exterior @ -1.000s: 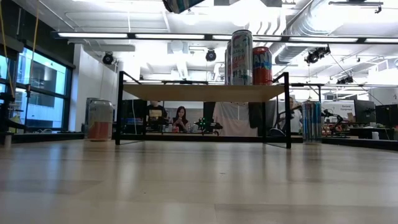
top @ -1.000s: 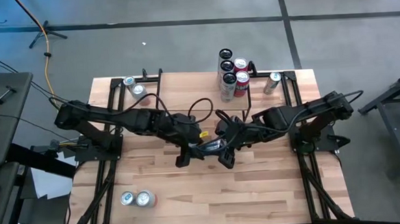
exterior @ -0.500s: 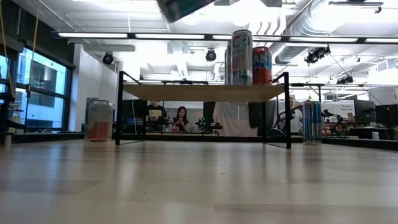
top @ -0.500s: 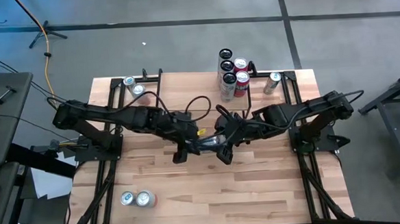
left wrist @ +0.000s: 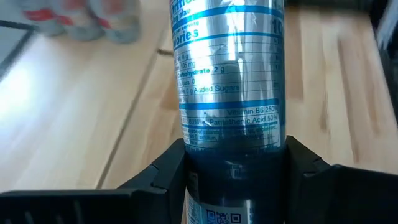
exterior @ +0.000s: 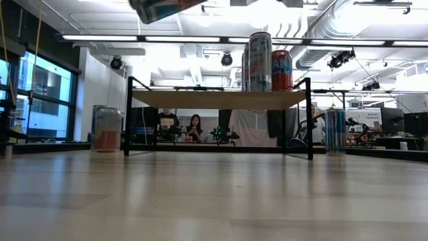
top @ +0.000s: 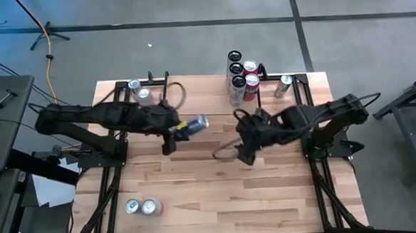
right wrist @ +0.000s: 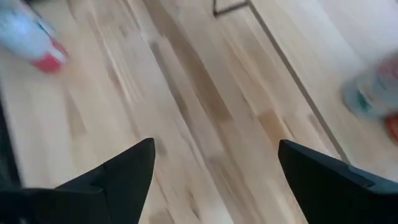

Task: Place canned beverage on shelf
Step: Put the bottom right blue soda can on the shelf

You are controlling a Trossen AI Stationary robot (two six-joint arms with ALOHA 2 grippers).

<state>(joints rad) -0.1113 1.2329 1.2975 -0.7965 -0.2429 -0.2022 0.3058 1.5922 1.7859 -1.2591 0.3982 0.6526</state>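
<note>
A silver and blue can [top: 195, 123] hangs in the air over the table's middle, with my left gripper [top: 175, 134] shut on it. The low view catches only its edge at the top [exterior: 160, 7]. The shelf [exterior: 221, 99], a wood plank on black legs, stands at the table's far side [top: 207, 95]. It carries several upright cans [top: 240, 75] at its right end. My right gripper [top: 225, 153] stands open over the bare table, right of the held can, with nothing between its fingers [right wrist: 214, 149]. My left gripper pinches the can's round side wall [left wrist: 233, 140] between its two fingers [left wrist: 171, 171], near the end closest to the wrist. The can's length runs on ahead along the way the fingers point. It is lifted clear of the table and lies tilted, its free end toward the table's right.
Two cans [top: 140, 91] stand at the table's far left beside the shelf, one can [top: 283, 85] at the far right, and two more [top: 141, 206] near the front left. The tabletop [top: 219, 194] between the arms and the near edge is bare wood.
My left gripper has drawn back toward the table's left and far side and risen a little, carrying the can away from my right gripper, where the two met at mid-table. The can has turned with it. My right gripper stays near the middle, tipped further down.
</note>
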